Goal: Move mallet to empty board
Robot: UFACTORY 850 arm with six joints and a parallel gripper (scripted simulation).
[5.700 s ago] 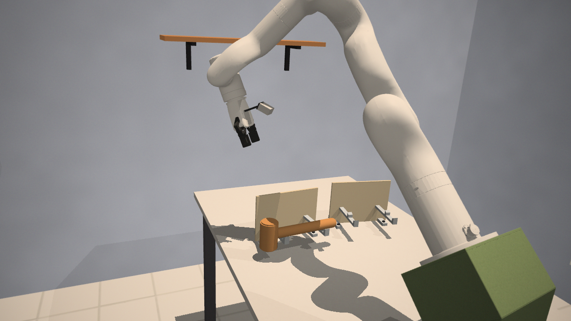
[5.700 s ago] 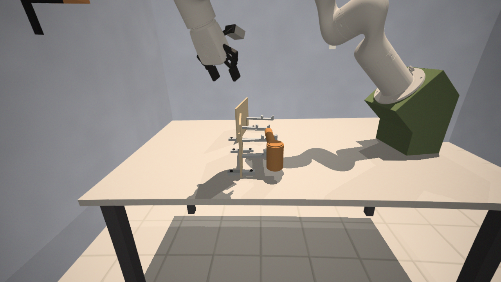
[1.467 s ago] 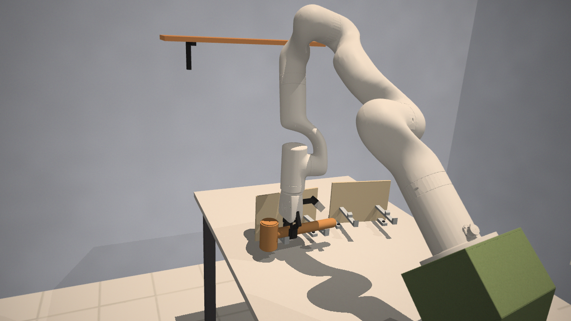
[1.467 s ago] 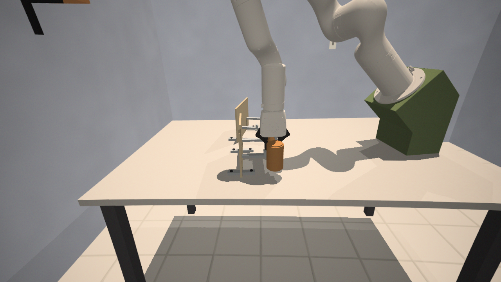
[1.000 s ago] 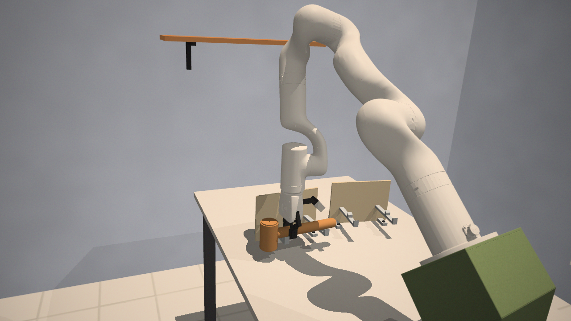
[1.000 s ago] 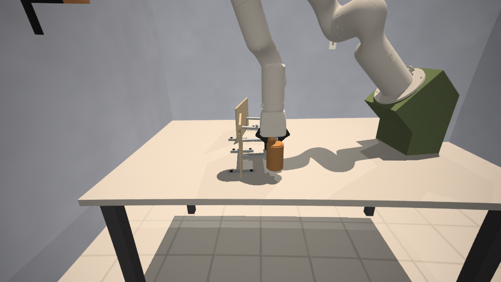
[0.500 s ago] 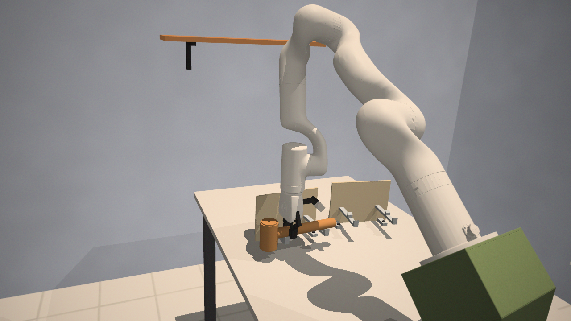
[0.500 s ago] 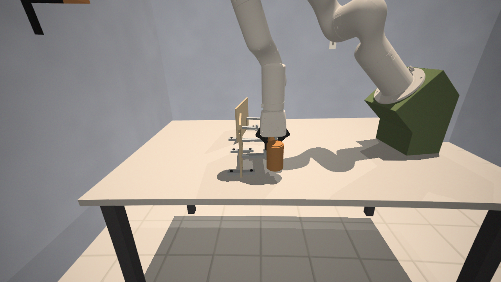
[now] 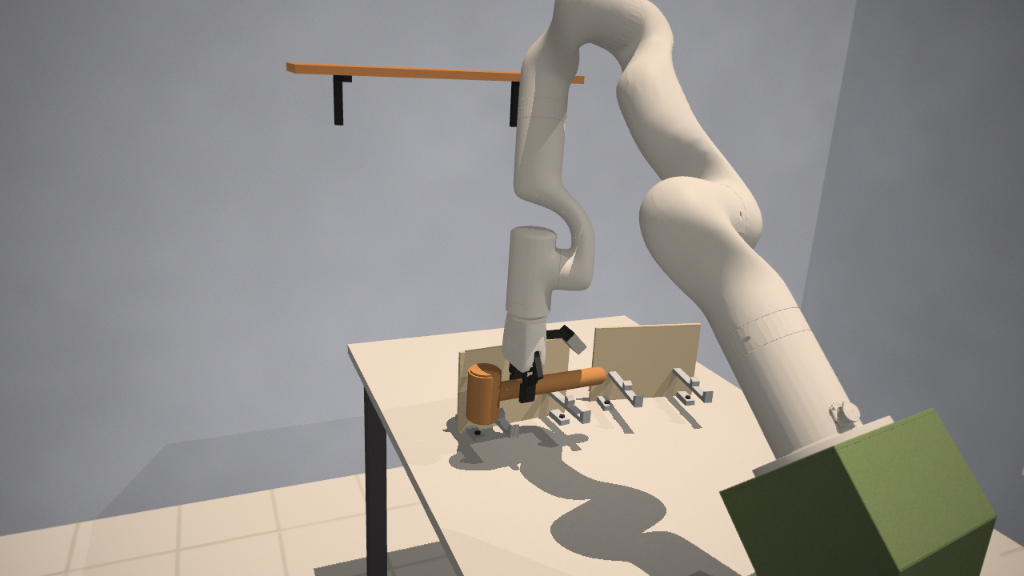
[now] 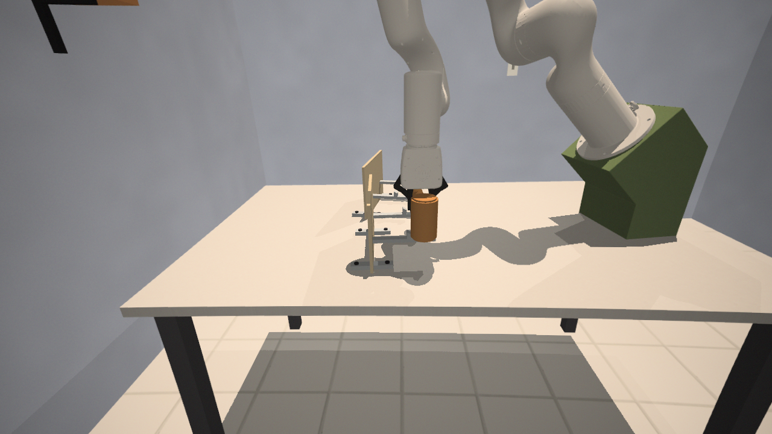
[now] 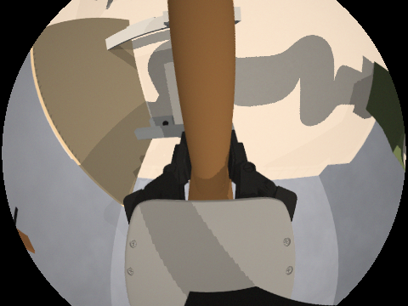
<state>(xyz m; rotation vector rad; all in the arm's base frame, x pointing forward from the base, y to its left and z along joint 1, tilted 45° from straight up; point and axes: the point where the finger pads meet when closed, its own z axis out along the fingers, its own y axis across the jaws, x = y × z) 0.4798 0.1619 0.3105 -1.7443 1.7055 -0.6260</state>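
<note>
The orange mallet (image 9: 536,390) hangs level in the air, its handle pointing right and its thick head (image 9: 482,394) at the left end. My gripper (image 9: 526,383) is shut on the handle close to the head. The mallet is a little above the grey holder arms (image 9: 569,411) of the left tool board (image 9: 474,362). The empty tool board (image 9: 648,356) stands to the right, with its two bare arms (image 9: 624,390) sticking out towards the front. In the side view the head (image 10: 424,217) hangs to the right of the boards (image 10: 371,185). In the wrist view the handle (image 11: 204,80) runs up from my fingers.
The arm's green base block (image 9: 866,494) stands at the table's near right. An orange wall shelf (image 9: 430,73) hangs high behind the table. The table's left edge (image 9: 386,422) is close to the mallet head.
</note>
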